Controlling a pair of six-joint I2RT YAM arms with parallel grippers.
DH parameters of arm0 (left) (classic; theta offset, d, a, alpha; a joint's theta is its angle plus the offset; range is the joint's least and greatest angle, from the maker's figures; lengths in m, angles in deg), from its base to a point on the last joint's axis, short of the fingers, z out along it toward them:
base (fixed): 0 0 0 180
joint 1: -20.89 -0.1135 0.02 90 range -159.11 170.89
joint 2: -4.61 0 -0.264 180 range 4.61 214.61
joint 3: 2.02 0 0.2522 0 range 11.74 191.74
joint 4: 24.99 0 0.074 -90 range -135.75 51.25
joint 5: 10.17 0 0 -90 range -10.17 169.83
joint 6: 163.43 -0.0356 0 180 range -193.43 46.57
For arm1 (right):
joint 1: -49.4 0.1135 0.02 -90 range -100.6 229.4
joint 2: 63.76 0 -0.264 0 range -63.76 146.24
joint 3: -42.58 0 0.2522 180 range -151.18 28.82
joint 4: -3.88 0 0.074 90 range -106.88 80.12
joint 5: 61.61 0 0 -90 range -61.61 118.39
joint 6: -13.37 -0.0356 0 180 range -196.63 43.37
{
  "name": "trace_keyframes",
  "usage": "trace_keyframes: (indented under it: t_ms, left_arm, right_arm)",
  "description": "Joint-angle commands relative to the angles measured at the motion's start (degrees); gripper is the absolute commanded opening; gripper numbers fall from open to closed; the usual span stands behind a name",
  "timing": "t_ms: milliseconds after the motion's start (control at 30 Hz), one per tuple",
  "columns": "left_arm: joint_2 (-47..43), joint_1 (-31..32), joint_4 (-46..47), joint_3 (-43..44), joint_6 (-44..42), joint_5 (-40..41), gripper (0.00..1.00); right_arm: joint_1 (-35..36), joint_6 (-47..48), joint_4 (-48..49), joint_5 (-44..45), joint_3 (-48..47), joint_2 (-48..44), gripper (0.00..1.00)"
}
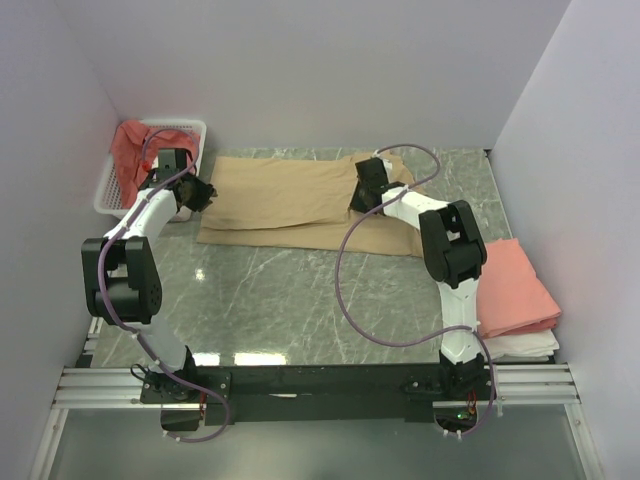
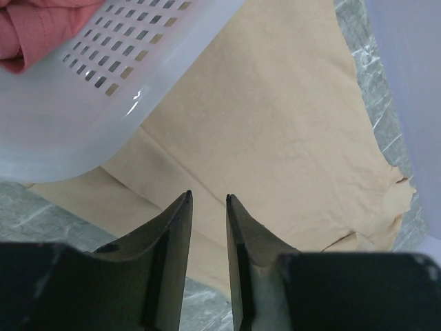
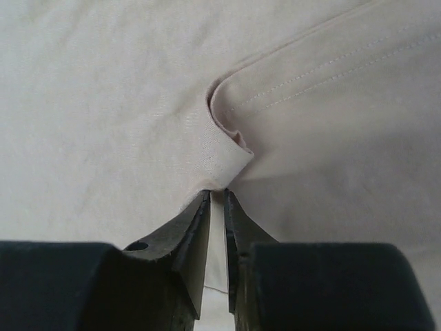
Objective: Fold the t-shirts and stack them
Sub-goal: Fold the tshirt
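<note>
A tan t-shirt point(image 1: 285, 195) lies spread at the back middle of the table, with one part folded over itself. My left gripper point(image 1: 199, 192) hovers at the shirt's left edge beside the basket. In the left wrist view it point(image 2: 208, 196) is slightly open, with nothing between the fingers and the tan shirt point(image 2: 275, 124) below. My right gripper point(image 1: 362, 194) is on the right part of the shirt. In the right wrist view it point(image 3: 216, 192) is shut on a raised fold of the tan fabric point(image 3: 224, 162).
A white perforated basket point(image 1: 108, 190) with salmon-red clothes point(image 1: 135, 150) stands at the back left, and its rim point(image 2: 83, 131) is just to the left of my left fingers. A folded salmon shirt point(image 1: 515, 285) lies on a folded white one point(image 1: 525, 345) at the right. White walls enclose the table.
</note>
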Motion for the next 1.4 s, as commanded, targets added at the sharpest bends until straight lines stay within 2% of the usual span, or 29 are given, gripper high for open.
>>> trace_keyframes:
  t_ms: [0, 100, 200, 267, 400, 467, 500, 700, 1000, 1367]
  left_arm:
    - [0.3, 0.2, -0.1, 2.5, -1.0, -0.9, 0.32]
    - [0.4, 0.2, -0.1, 2.6, -1.1, -1.0, 0.33]
    - [0.3, 0.2, -0.3, 2.7, -1.3, -0.9, 0.33]
    - [0.1, 0.3, -0.4, 2.3, -1.3, -0.9, 0.33]
    - [-1.2, 0.4, -0.3, 0.3, -1.4, -0.5, 0.33]
    - [-2.3, 0.7, -0.3, -1.6, -1.1, 0.0, 0.32]
    - [-2.6, 0.7, -0.1, -2.4, -0.6, 0.5, 0.32]
    - [-3.6, 1.4, 0.6, -5.2, 0.6, 0.7, 0.32]
    - [-3.7, 1.4, 0.4, -5.0, 0.2, 0.6, 0.32]
    - [-3.6, 1.5, 0.4, -3.9, -0.5, -0.1, 0.32]
  right_arm:
    - [-0.1, 0.9, 0.9, -0.7, -3.7, 0.2, 0.23]
    - [0.0, 0.8, 1.1, -2.1, -5.3, 0.7, 0.44]
    - [0.0, 1.1, 0.2, -5.5, -8.0, 2.1, 0.53]
    - [-0.1, 0.8, 0.3, -6.3, -8.1, 1.7, 0.55]
    - [0.2, -0.9, 3.6, -7.4, -1.7, -3.5, 0.50]
    - [0.8, -1.3, 3.8, -8.8, 2.1, -6.9, 0.40]
    - [1.7, -1.5, 3.8, -8.8, 3.4, -7.9, 0.38]
    - [6.1, -3.4, 6.4, -11.1, 9.7, -11.4, 0.37]
    - [11.6, -5.0, 4.4, -11.5, 3.1, -5.2, 0.37]
    - [12.1, -6.5, 3.3, -12.8, -2.5, 0.2, 0.37]
